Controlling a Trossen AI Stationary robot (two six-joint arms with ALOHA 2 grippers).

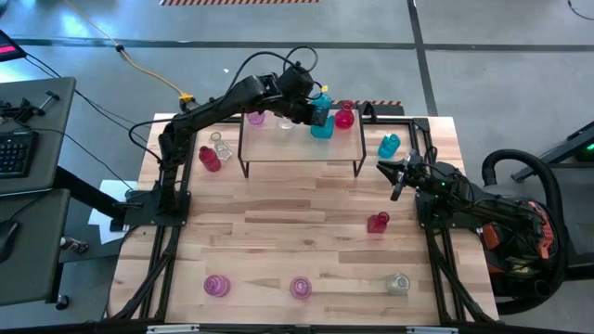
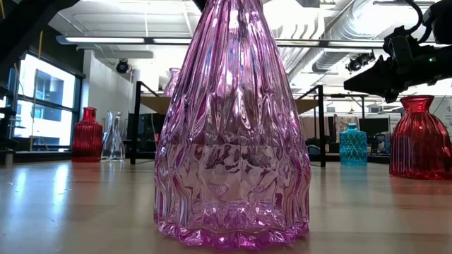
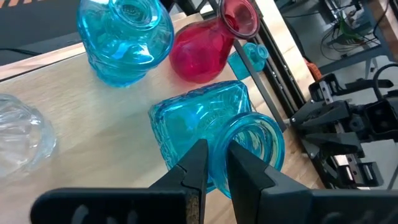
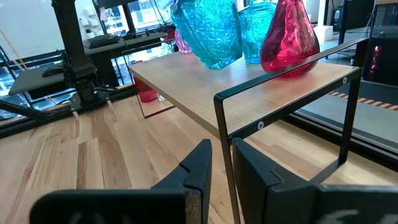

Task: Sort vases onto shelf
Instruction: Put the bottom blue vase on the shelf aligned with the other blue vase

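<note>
L gripper pinched on rim of tilted teal vase over shelf; set upright before releasing, mind red vase beside; R gripper idle, fingers near-together.

— What do your arms look like?
— My left arm and right arm are dark, jointed, with looping black cables.
— And the fingers?
— My fingers are black, wedge-shaped, matte.
</note>
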